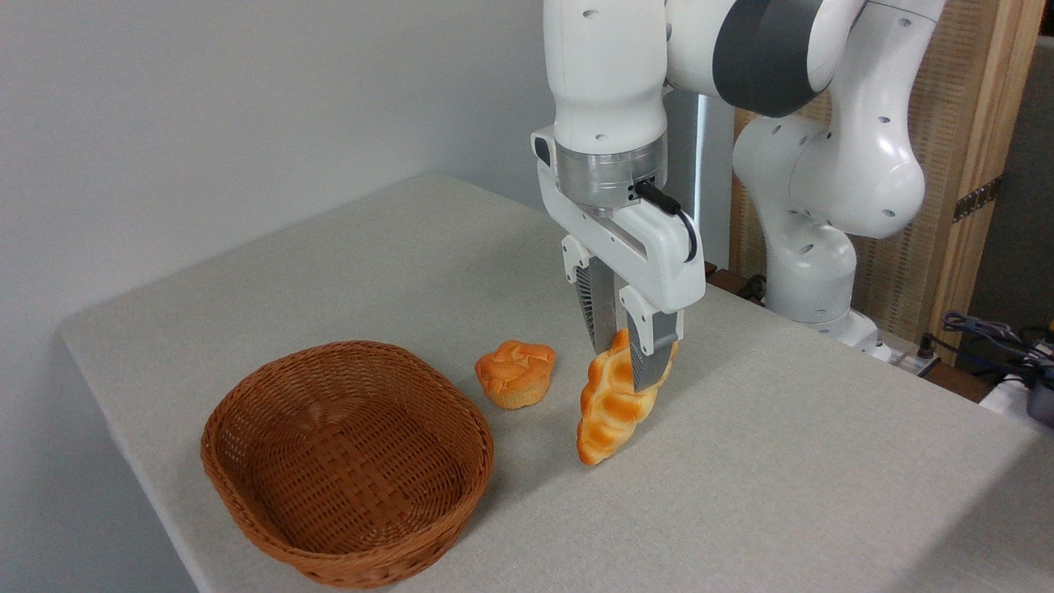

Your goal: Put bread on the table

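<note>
While your tool (623, 350) pinches the bread (613, 403) near its top | hangs tilted, tip near table (782, 461) | looks light, spongy | grip high on loaf.

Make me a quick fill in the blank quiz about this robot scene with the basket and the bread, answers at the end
1. The gripper has its jaws shut on the long braided golden-brown loaf, which hangs with its lower tip pointing ____.
2. The brown woven wicker basket has ____ inside it.
3. The small round orange bun sits on the grey-beige fabric table, between the basket and the ____.

Answers: down; nothing; loaf
</note>
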